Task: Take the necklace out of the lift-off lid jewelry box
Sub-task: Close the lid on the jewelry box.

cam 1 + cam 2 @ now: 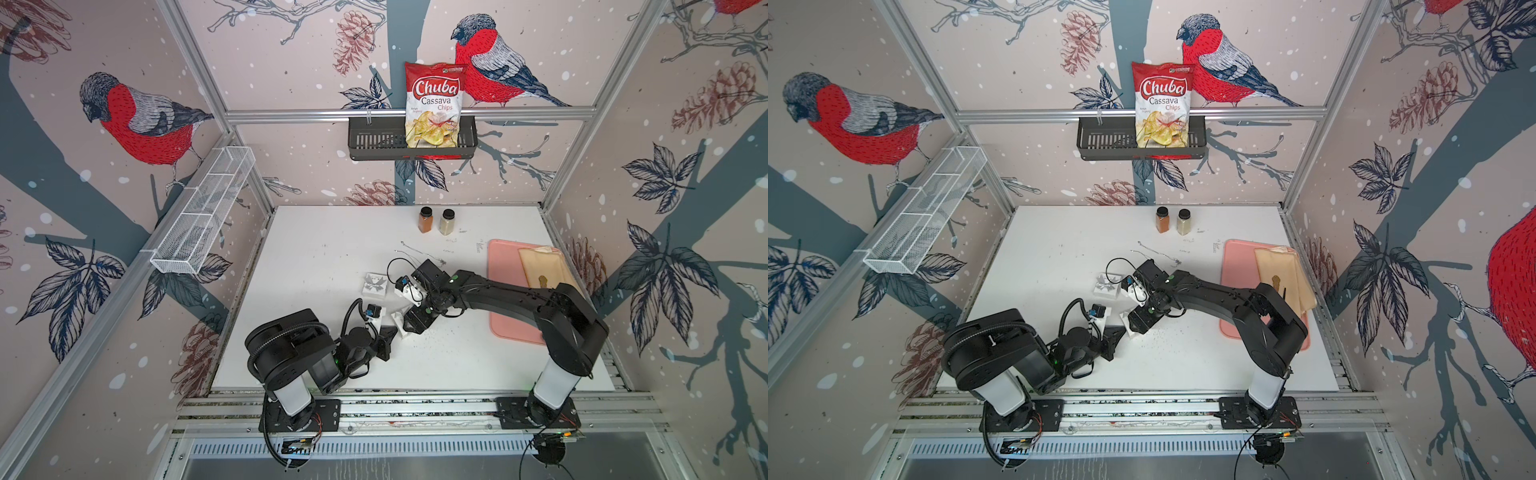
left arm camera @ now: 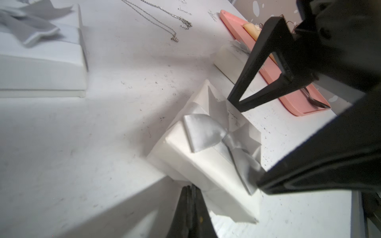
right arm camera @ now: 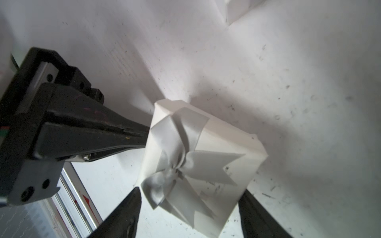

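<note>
The small white square cardboard jewelry box (image 3: 218, 142), with a silver satin bow (image 3: 179, 164) tied across its lid, sits on the white table (image 1: 332, 257) near the middle, a little toward the front rail where the 2 arms are mounted. Its lid is on, so the inside is hidden. In both top views only a white sliver of it (image 1: 398, 323) (image 1: 1126, 323) shows beneath the arms.

The right gripper (image 3: 190, 191) hangs over the jewelry box with its 2 black fingers (image 3: 127, 214) spread wide, 1 at each side of the lid and close to it. I cannot tell whether they touch the sides.

The left gripper (image 3: 144, 134) comes in low with its 2 fingers nearly closed, pinching the edge of the jewelry box.

2 thin silver chain necklaces (image 2: 174, 38) lie loose on the bare table beyond the jewelry box, apart from it, between it and 2 small black-capped spice jars (image 1: 425, 222) at the back.

A second white bow-topped box (image 1: 375, 284) stands just to the left, apart from the first.

A pink rectangular tray (image 1: 500, 291) lies along the table's right edge, with a tan flat sheet (image 1: 540, 266) on it. The right arm crosses above part of the tray.
</note>
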{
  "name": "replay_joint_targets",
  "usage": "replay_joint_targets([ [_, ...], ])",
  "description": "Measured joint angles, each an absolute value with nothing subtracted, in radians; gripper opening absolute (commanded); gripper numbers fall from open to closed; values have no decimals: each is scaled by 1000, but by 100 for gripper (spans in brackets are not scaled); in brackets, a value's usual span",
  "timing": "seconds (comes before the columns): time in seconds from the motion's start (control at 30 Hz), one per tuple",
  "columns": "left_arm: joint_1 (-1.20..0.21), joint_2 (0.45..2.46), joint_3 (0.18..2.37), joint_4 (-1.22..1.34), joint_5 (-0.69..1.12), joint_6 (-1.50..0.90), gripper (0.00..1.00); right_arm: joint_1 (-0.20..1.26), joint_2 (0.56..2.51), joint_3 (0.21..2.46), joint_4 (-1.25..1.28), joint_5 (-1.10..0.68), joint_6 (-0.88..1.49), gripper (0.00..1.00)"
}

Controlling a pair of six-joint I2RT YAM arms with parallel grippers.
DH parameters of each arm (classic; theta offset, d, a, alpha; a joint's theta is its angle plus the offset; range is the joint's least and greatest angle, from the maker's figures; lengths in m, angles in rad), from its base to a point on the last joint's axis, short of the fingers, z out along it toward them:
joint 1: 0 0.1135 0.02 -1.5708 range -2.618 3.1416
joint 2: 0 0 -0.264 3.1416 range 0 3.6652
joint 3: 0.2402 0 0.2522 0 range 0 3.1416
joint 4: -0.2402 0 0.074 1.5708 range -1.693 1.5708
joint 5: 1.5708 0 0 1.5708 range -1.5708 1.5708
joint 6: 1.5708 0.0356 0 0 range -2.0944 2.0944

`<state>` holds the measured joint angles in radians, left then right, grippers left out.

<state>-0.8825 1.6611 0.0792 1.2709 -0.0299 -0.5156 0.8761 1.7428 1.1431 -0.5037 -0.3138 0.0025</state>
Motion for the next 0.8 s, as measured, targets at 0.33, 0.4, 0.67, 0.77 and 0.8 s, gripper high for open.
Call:
replay_joint_targets([
  [0.33, -881, 1298, 104, 957, -126, -451, 16, 890, 1764, 1183, -487, -216, 30, 69],
  [0.4, -881, 1219, 102, 883, -155, -437, 18, 896, 1773, 1185, -487, -202, 33, 69],
  [0.67, -863, 920, 98, 617, -295, -418, 24, 930, 1801, 1197, -482, -138, 35, 67],
  [0.77, -839, 842, 111, 540, -323, -411, 27, 946, 1822, 1203, -480, -110, 53, 65],
  [0.8, -829, 820, 115, 519, -328, -411, 28, 951, 1831, 1206, -479, -99, 55, 63],
])
